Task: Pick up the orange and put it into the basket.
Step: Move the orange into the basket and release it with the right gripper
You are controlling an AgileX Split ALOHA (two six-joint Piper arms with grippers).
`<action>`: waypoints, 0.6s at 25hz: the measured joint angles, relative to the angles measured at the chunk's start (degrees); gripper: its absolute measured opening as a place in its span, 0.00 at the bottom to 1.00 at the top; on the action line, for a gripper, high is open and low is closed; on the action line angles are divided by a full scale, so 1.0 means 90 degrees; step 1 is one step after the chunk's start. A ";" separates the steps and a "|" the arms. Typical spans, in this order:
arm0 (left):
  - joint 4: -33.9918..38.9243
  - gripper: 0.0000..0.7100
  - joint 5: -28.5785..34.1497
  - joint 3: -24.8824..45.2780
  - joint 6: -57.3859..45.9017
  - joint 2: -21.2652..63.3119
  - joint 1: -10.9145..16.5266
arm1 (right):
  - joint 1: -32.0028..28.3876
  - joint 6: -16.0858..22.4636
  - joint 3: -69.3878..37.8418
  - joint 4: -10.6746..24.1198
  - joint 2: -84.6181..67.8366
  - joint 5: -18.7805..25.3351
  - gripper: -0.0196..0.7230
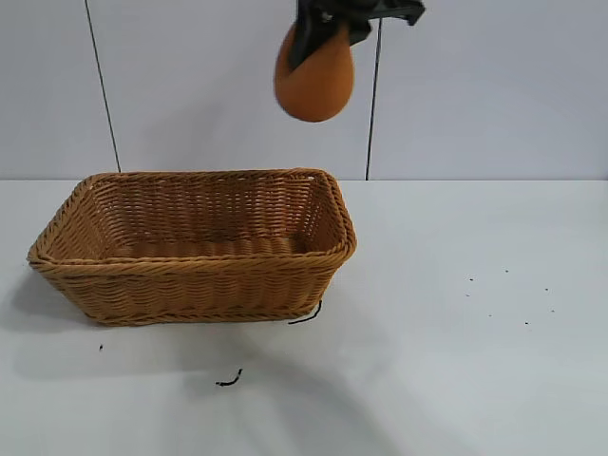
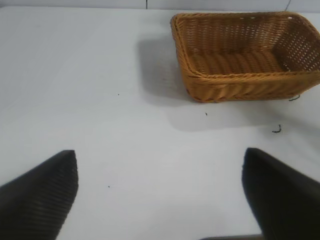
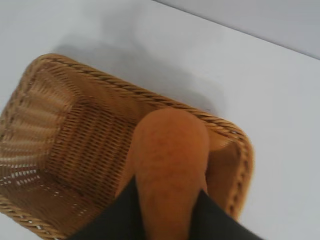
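Looks like a robot lab or test bench, not a home. Plain white table (image 1: 475,380) fills the lower half of the exterior view, bare matte surface with a few dark specks at about 3 o'clock and small black scraps (image 1: 229,380) near 6 o'clock. Behind it a blank pale grey panel wall (image 1: 190,85) with thin dark vertical seams (image 1: 103,85) at 11 and 1 o'clock. Only prop on the table is a wicker basket (image 1: 195,285) at 9 o'clock. No furniture or decor visible, staged setup.
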State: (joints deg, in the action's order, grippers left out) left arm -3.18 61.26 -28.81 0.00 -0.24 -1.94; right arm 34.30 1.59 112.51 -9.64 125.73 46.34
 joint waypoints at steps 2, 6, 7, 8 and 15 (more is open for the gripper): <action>0.0006 0.90 0.0000 0.0000 0.0000 0.0000 0.0000 | 0.0041 0.0003 0.0000 0.0011 0.0318 -0.0157 0.15; 0.0006 0.90 0.0000 0.0000 0.0000 0.0000 0.0000 | 0.0041 0.0045 0.0000 0.0035 0.0825 -0.0152 0.15; 0.0006 0.90 0.0000 0.0000 0.0000 0.0000 0.0000 | 0.0041 0.0045 0.0000 0.0035 0.0914 -0.0136 0.17; 0.0006 0.90 0.0000 0.0000 0.0000 0.0000 0.0000 | 0.0041 0.0045 0.0000 0.0035 0.0953 -0.0123 0.21; 0.0006 0.90 0.0000 0.0000 0.0000 0.0000 0.0000 | 0.0041 0.0045 0.0383 0.0035 0.0976 0.0126 0.89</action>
State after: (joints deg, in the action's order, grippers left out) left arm -3.13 61.26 -28.81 0.00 -0.24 -1.94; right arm 34.67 1.99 115.96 -9.33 134.51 47.48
